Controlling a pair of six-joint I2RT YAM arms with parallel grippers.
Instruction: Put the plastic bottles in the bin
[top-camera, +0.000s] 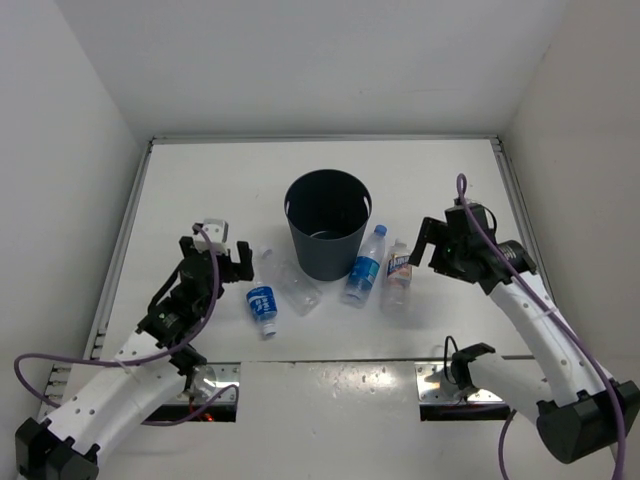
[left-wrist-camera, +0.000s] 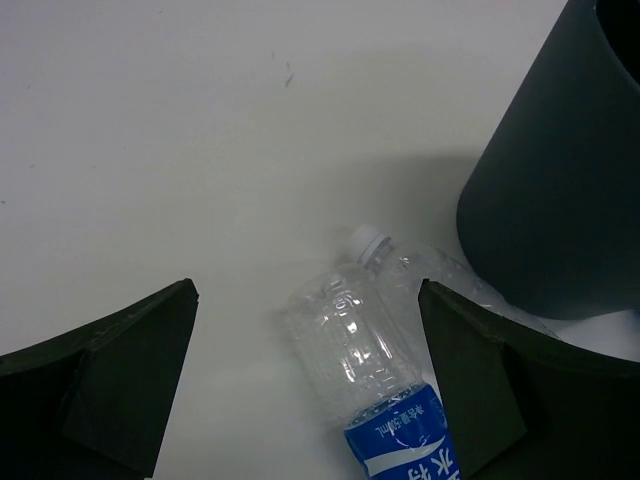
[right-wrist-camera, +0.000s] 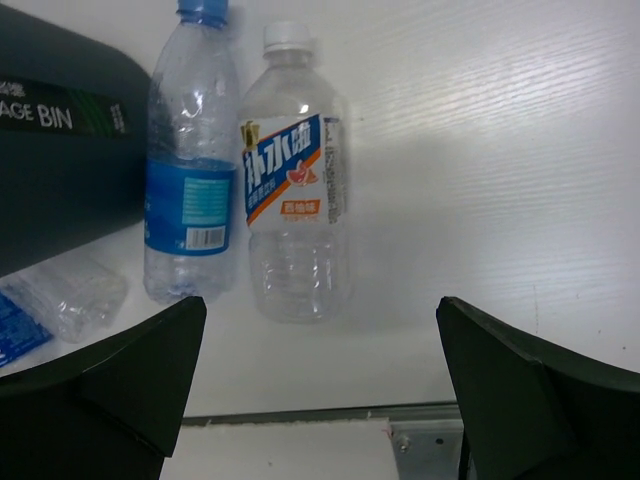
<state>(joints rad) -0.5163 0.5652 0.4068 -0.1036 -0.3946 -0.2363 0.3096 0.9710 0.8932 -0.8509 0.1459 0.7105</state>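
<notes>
The dark bin (top-camera: 328, 222) stands mid-table. A blue-labelled bottle (top-camera: 262, 303) and an unlabelled bottle (top-camera: 298, 288) lie to its front left. A second blue-labelled bottle (top-camera: 365, 265) and a white-blue labelled bottle (top-camera: 398, 272) lie to its front right. My left gripper (top-camera: 216, 268) is open and empty, just left of the lying bottles. In the left wrist view the lying blue-labelled bottle (left-wrist-camera: 365, 365) sits between the open fingers (left-wrist-camera: 120, 385). My right gripper (top-camera: 428, 248) is open and empty, right of the front-right bottles (right-wrist-camera: 293, 180).
The bin (left-wrist-camera: 555, 190) rises close on the right in the left wrist view. A seam and metal bracket (right-wrist-camera: 440, 440) run along the table's near edge. White walls enclose the table on three sides.
</notes>
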